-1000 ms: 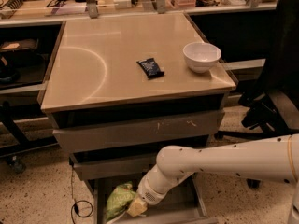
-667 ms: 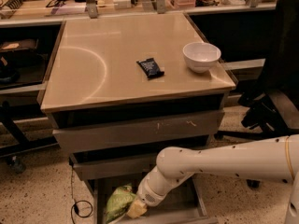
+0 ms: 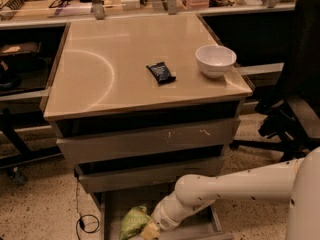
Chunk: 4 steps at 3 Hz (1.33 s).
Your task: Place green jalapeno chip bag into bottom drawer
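Note:
The green jalapeno chip bag [image 3: 132, 222] hangs crumpled from my gripper over the open bottom drawer [image 3: 112, 204], at its left front, near the lower edge of the camera view. My white arm reaches in from the right, and my gripper [image 3: 150, 229] holds the bag and is lowering it toward the drawer. The gripper's tip is partly cut off by the frame's lower edge.
A small dark blue packet [image 3: 160, 72] and a white bowl [image 3: 215, 60] sit on the beige cabinet top [image 3: 100, 74]. Two upper drawers [image 3: 150, 139] with scuffed fronts are pulled slightly out. A black office chair [image 3: 292, 104] stands at the right. A cable [image 3: 82, 219] lies on the floor at the left.

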### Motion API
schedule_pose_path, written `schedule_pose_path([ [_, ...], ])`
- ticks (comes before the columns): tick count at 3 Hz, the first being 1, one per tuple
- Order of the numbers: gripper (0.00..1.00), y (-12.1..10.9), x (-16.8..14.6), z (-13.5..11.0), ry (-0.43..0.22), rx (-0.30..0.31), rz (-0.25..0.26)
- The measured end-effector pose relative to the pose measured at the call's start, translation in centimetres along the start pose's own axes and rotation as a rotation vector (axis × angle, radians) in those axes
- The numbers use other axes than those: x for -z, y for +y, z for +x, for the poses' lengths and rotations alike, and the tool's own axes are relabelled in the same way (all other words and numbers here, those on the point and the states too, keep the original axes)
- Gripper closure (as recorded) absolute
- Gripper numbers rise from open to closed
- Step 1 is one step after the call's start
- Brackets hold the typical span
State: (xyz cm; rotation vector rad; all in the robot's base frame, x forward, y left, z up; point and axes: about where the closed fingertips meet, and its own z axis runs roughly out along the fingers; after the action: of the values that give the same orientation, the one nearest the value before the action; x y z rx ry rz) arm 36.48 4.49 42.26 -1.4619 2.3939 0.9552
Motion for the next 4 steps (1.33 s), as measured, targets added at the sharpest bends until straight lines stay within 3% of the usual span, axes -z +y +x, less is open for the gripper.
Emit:
schedule_pose_path([
  [1,1.00,-5.3,-5.2,2.0,-0.092,-0.061,0.019],
  [3,1.00,-5.9,-6.0,2.0,-0.097,-0.053,0.038],
  [4,1.00,-7.7,-7.0,3.1,-0.132,-0.072,0.076],
])
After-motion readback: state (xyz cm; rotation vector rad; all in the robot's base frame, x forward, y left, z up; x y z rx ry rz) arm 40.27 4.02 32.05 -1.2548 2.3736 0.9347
